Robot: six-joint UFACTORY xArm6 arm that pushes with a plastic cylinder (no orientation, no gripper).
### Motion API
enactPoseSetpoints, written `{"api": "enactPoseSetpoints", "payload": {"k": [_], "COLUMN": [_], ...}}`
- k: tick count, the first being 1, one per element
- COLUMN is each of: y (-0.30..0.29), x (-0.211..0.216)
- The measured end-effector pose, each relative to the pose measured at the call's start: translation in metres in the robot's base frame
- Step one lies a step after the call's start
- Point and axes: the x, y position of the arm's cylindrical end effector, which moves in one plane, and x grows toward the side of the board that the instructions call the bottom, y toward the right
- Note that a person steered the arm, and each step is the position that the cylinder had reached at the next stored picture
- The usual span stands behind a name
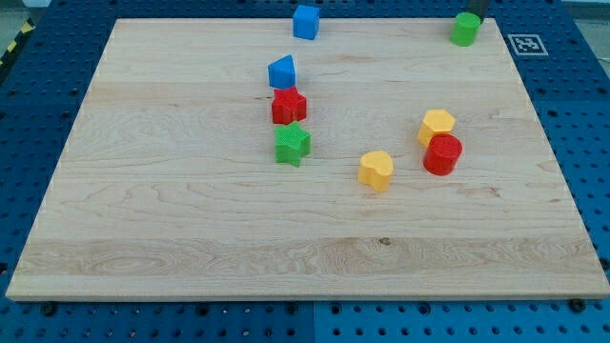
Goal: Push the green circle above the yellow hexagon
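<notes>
The green circle (465,29) stands near the board's top right corner. The yellow hexagon (437,125) lies below it, right of centre, and touches a red circle (442,154) at its lower right. My tip (476,14) shows only as a short dark stub at the view's top edge. It is right at the green circle's upper right side; I cannot tell whether it touches.
A blue cube (306,21) sits at the top centre. A blue block (282,71), a red block (289,105) and a green star (293,143) form a column left of centre. A yellow heart (376,170) lies left of the red circle. A black-and-white marker (526,43) is off the board's top right.
</notes>
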Motion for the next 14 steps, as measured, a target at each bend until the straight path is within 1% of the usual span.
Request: {"api": "enactPoseSetpoints", "payload": {"k": [1, 2, 4, 6, 11, 14], "y": [-0.008, -0.022, -0.053, -0.071, -0.095, -0.100], "x": [0.029, 0.047, 0.048, 0.072, 0.065, 0.125]}}
